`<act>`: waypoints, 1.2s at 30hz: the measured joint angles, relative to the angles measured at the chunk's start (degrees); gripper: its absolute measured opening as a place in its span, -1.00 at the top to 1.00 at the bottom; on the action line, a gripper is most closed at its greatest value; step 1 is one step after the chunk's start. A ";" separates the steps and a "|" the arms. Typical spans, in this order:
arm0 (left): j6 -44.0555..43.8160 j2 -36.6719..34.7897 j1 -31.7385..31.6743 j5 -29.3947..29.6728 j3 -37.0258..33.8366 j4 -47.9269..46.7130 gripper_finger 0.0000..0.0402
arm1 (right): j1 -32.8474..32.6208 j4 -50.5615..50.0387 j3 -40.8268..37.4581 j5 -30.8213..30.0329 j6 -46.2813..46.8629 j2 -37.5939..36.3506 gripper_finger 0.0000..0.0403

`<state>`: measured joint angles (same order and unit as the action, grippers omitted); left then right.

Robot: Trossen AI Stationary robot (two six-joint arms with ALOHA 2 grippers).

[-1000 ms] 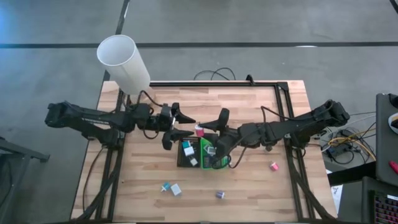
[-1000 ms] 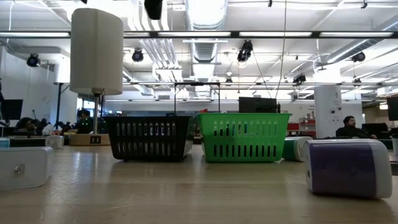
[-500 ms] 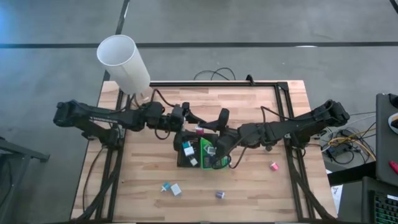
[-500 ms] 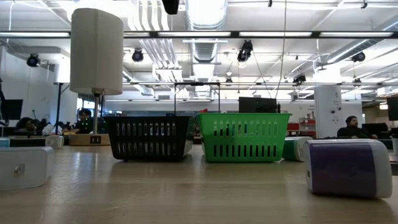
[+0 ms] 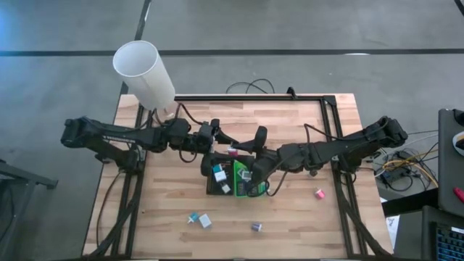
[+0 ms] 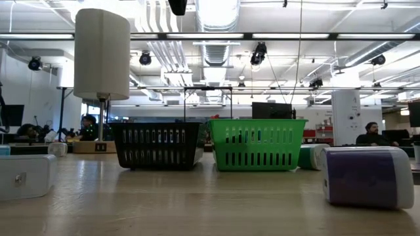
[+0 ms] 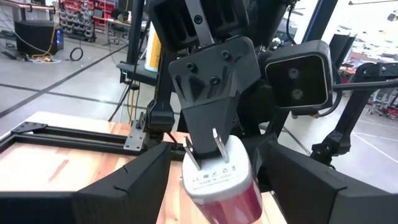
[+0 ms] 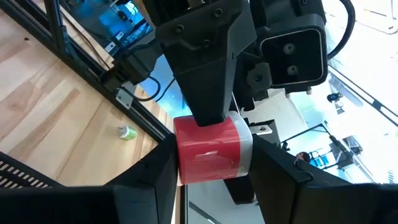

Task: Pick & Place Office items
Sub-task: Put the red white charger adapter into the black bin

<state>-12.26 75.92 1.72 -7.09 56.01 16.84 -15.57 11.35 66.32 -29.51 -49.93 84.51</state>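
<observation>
A: What is on the left?

B: A white lamp point(image 5: 143, 72) stands at the table's point(image 5: 290, 210) far left corner. The left gripper point(image 5: 220, 142) reaches toward the centre, above the far edge of the black tray point(image 5: 212, 180). Its fingers stand partly open on either side of a pink-and-white plug point(image 5: 233, 151), not visibly gripping it.

A: Who holds the plug?

B: The right gripper point(image 5: 255, 142), fingers partly closed on it, facing the left one.

A: And to the right?

B: A green tray point(image 5: 257, 190) touches the black one. 4 loose items lie on the table nearer the front: teal point(image 5: 193, 217), white point(image 5: 206, 220), purple point(image 5: 257, 227), pink point(image 5: 318, 193).
</observation>
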 joint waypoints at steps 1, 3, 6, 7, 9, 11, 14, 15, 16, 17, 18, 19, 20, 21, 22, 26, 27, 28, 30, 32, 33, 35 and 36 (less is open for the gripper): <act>0.18 0.00 0.00 0.00 0.00 0.00 -0.31 | 0.00 0.01 0.00 -0.01 0.01 0.00 0.23; 0.60 0.00 0.00 0.00 0.00 0.02 -0.31 | 0.00 0.03 0.00 -0.02 0.02 0.00 0.23; 1.79 -0.02 0.00 0.02 -0.04 0.02 -0.31 | 0.00 0.04 0.00 -0.06 0.02 0.00 0.23; 2.28 -0.02 0.00 0.13 -0.04 0.02 -0.31 | 0.00 0.06 0.00 -0.11 0.00 0.00 0.23; 3.11 0.01 0.00 0.47 -0.04 0.02 -0.29 | 0.00 0.20 0.00 -0.30 0.02 0.00 0.23; 3.54 0.04 0.00 0.53 -0.04 0.00 -0.22 | 0.00 0.20 0.00 -0.45 0.00 0.00 0.23; 3.55 0.04 0.00 0.59 -0.04 -0.13 -0.01 | 0.00 0.20 0.00 -0.58 -0.21 0.00 0.23; 3.44 0.04 0.00 0.67 -0.04 -0.15 0.09 | 0.00 0.11 0.00 -0.60 -0.49 0.00 0.23; 2.94 0.04 0.00 0.56 -0.04 -0.16 0.19 | 0.00 0.00 0.00 -0.72 -0.97 0.02 0.23; 2.39 0.04 0.00 0.48 -0.05 -0.19 0.28 | 0.00 -0.13 -0.02 -0.82 -1.53 0.04 0.23; 2.19 0.04 0.00 0.47 -0.09 -0.25 0.29 | 0.00 -0.20 -0.04 -0.83 -1.86 0.07 0.23; 2.18 0.04 0.00 0.48 -0.09 -0.33 0.29 | 0.00 -0.19 -0.04 -0.82 -2.07 0.09 0.23; 2.25 0.04 0.00 0.51 -0.09 -0.40 0.29 | -0.02 -0.13 -0.04 -0.82 -2.28 0.09 0.23; 2.47 0.04 0.00 0.57 -0.09 -0.55 0.29 | -0.02 -0.05 -0.04 -0.81 -2.36 0.09 0.23; 2.71 0.02 0.00 0.61 -0.09 -0.79 0.29 | -0.02 -0.02 -0.06 -0.80 -2.36 0.10 0.23; 3.46 -0.02 0.00 0.60 -0.07 -2.51 0.29 | 0.00 -0.02 -0.13 -0.76 -2.40 0.22 0.23; 3.55 -0.02 0.00 0.60 -0.07 -2.70 0.29 | 0.00 -0.02 -0.13 -0.76 -2.40 0.22 0.23; 3.66 -0.02 0.00 0.60 -0.08 -2.72 0.29 | 0.00 -0.02 -0.13 -0.73 -2.38 0.22 0.23; 3.71 -0.02 0.00 0.61 -0.17 -2.71 0.29 | 0.00 -0.02 -0.13 -0.65 -2.36 0.22 0.23; 3.72 -0.02 0.00 0.60 -0.29 -2.71 0.29 | 0.00 -0.04 -0.13 -0.63 -2.29 0.22 0.23; 3.75 -0.02 0.00 0.61 -0.31 -2.71 0.29 | 0.00 -0.07 -0.13 -0.60 -2.39 0.22 0.23; 3.84 -0.02 0.00 0.61 -0.42 -2.71 0.29 | 0.04 -0.32 -0.13 -0.56 -2.33 0.22 0.23; 3.88 -0.02 0.00 0.61 -0.45 -2.75 0.29 | 0.07 -0.45 -0.13 -0.51 -1.96 0.22 0.23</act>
<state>-8.38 75.90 1.72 -6.48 55.56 14.09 -15.50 10.90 66.19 -30.02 -51.89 84.73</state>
